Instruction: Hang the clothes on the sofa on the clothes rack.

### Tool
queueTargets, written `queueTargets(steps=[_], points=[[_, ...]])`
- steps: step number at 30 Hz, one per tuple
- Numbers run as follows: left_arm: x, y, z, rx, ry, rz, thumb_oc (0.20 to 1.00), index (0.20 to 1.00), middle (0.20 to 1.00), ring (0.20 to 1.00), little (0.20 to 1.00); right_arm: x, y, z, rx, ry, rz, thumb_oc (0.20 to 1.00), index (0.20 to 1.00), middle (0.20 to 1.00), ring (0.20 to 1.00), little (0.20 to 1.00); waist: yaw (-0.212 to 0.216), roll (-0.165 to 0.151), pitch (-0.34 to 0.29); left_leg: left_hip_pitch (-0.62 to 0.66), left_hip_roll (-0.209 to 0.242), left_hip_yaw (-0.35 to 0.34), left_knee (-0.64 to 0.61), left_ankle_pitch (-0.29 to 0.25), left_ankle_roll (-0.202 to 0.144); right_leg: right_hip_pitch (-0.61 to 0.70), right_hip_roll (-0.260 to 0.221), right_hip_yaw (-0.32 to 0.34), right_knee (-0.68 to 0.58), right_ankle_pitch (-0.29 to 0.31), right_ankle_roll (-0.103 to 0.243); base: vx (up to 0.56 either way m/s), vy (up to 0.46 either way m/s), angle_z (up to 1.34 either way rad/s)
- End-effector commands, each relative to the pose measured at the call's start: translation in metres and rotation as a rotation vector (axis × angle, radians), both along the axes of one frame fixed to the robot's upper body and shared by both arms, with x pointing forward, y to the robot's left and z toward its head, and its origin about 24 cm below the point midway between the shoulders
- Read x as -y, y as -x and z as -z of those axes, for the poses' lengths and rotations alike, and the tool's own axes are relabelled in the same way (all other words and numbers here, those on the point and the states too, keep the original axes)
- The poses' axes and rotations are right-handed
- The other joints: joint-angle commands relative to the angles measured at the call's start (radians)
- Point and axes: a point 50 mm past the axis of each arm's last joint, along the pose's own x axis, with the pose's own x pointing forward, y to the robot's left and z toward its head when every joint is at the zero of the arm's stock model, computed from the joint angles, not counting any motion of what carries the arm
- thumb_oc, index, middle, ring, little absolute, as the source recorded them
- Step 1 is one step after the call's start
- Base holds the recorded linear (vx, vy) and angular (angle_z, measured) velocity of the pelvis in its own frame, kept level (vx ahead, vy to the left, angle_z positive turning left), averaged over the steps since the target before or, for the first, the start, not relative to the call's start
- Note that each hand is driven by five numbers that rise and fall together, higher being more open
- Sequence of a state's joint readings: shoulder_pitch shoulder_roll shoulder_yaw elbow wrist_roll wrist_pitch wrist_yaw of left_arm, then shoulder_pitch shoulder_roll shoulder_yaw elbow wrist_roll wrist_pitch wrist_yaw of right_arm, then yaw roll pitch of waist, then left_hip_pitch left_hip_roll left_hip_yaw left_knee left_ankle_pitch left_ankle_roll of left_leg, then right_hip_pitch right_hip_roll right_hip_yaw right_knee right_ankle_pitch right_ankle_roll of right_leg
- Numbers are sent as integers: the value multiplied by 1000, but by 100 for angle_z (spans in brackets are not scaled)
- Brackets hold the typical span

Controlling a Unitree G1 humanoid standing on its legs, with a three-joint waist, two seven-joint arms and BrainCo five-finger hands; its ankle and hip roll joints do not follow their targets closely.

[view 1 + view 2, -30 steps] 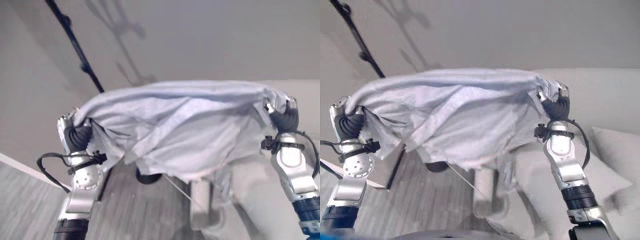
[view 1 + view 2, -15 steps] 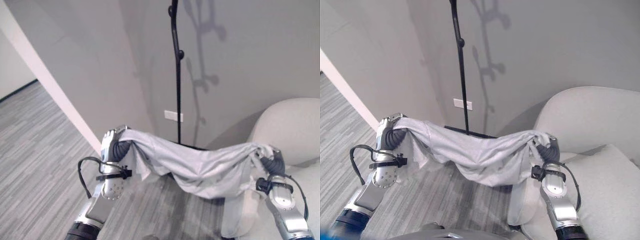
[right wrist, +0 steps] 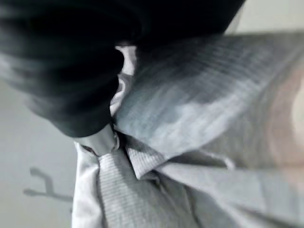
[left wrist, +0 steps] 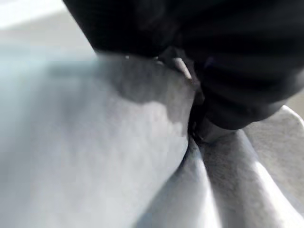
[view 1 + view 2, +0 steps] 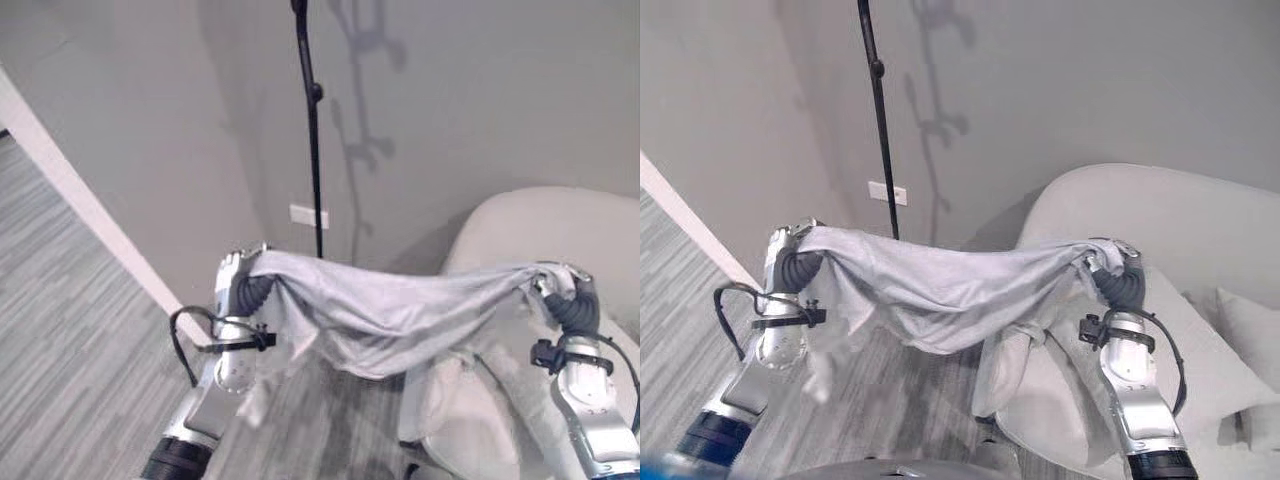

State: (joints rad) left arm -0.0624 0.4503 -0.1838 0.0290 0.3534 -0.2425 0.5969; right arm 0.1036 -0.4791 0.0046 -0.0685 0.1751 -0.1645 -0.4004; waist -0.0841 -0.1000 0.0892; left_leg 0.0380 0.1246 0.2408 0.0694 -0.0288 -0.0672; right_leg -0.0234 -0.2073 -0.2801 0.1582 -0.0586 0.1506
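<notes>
A light grey garment hangs stretched between my two raised hands and sags in the middle. My left hand is shut on its left end, and my right hand is shut on its right end. In the wrist views the cloth bunches right under each dark cover. The black pole of the clothes rack rises against the wall behind the garment, a little left of its middle. The pale sofa curves behind and beside my right arm.
A grey wall with a white socket plate stands close behind the rack. A white wall corner runs down on the left, with grey striped floor beside it. A cushion lies on the sofa at the right.
The camera swung from a close tilted look at the cloth to a wider view of wall, rack and sofa. The garment stays held between both hands, now narrower and sagging in the middle.
</notes>
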Motion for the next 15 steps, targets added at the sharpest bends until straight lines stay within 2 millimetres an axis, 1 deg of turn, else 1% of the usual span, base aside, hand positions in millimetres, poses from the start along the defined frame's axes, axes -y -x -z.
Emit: queueTargets(steps=[1, 3, 5, 6, 7, 8, 9, 10, 11, 12, 13, 14, 15], points=[[1, 2, -14, 74, 50, 49, 200, 200, 200, 200, 200, -7, -15, -28, 154, 2, -58, 200, 200, 200, 200, 200, 22, -30, -65, 9, -72, 59, 107, -119, 27, 38, 116, -70, -135, 42, -97, 82, -37, -16], [1, 3, -12, 62, 60, 53, 200, 200, 200, 200, 200, -8, -17, -30, 154, 18, -70, 200, 200, 200, 200, 200, 32, -32, -67, -11, -54, 70, 171, -106, 7, 66, 128, -64, -175, 46, -101, 66, -47, -10], [-1, 3, -12, 61, 56, 52, 200, 200, 200, 200, 200, -14, -19, -34, 170, 23, -105, 200, 200, 200, 200, 200, 40, -34, -61, -44, -25, 70, 261, -70, -20, 84, 140, -56, -192, 46, -112, 52, -39, -14], [-1, 3, -12, 62, 56, 51, 200, 200, 200, 200, 200, -14, -19, -34, 170, 23, -105, 200, 200, 200, 200, 200, 40, -34, -60, -46, -22, 70, 265, -72, -21, 84, 141, -56, -193, 47, -113, 76, -35, -11], [-4, 3, -15, 76, 44, 36, 200, 200, 200, 200, 200, -19, -21, -38, 180, 47, -138, 200, 200, 200, 200, 200, 48, -35, -55, -72, -1, 58, 347, -40, -36, 100, 150, -47, -198, 40, -125, 79, -22, -3], [-5, 2, -16, 93, 38, 19, 200, 200, 200, 200, 200, -23, -23, -43, 201, 64, -167, 200, 200, 200, 200, 200, 56, -33, -48, -103, 15, 37, 397, -2, -49, 111, 155, -38, -201, 33, -131, 95, -14, -6], [-5, 2, -17, 99, 37, 16, 200, 200, 200, 200, 200, -24, -23, -44, 207, 70, -172, 200, 200, 200, 200, 200, 57, -33, -46, -112, 29, 34, 401, 11, -50, 116, 154, -39, -200, 31, -132, 77, 27, -31], [-6, 3, -20, 117, 30, 14, 200, 200, 200, 200, 200, -25, -23, -50, 228, 94, -188, 200, 200, 200, 200, 200, 57, -33, -46, -120, 52, 38, 384, 18, -45, 123, 145, -45, -204, 29, -128, 79, 68, -31], [-7, 4, -21, 127, 26, 9, 200, 200, 200, 200, 200, -27, -23, -54, 246, 112, -198, 200, 200, 200, 200, 200, 57, -35, -47, -119, 65, 45, 351, 7, -36, 123, 136, -47, -201, 28, -122, 140, 173, -16], [-9, 5, -23, 137, 19, -3, 200, 200, 200, 200, 200, -29, -22, -62, 278, 153, -221, 200, 200, 200, 200, 200, 61, -36, -53, -102, 75, 42, 236, -4, -24, 115, 117, -42, -191, 22, -109, 112, 150, 2], [-9, 5, -23, 137, 19, -3, 200, 200, 200, 200, 200, -29, -22, -62, 278, 154, -221, 200, 200, 200, 200, 200, 61, -37, -54, -97, 72, 45, 227, 1, -23, 115, 114, -41, -189, 22, -108, 116, 161, -6], [-9, 6, -23, 141, 17, -8, 200, 200, 200, 200, 200, -31, -22, -64, 287, 162, -228, 200, 200, 200, 200, 200, 62, -35, -56, -87, 75, 40, 168, 6, -23, 113, 109, -38, -186, 17, -104, 85, 130, -7], [-9, 6, -23, 146, 15, -12, 200, 200, 200, 200, 200, -32, -21, -67, 302, 173, -243, 200, 200, 200, 200, 200, 62, -25, -60, -77, 87, 24, 83, 37, -32, 111, 105, -32, -178, 8, -98, 128, 205, 13]])
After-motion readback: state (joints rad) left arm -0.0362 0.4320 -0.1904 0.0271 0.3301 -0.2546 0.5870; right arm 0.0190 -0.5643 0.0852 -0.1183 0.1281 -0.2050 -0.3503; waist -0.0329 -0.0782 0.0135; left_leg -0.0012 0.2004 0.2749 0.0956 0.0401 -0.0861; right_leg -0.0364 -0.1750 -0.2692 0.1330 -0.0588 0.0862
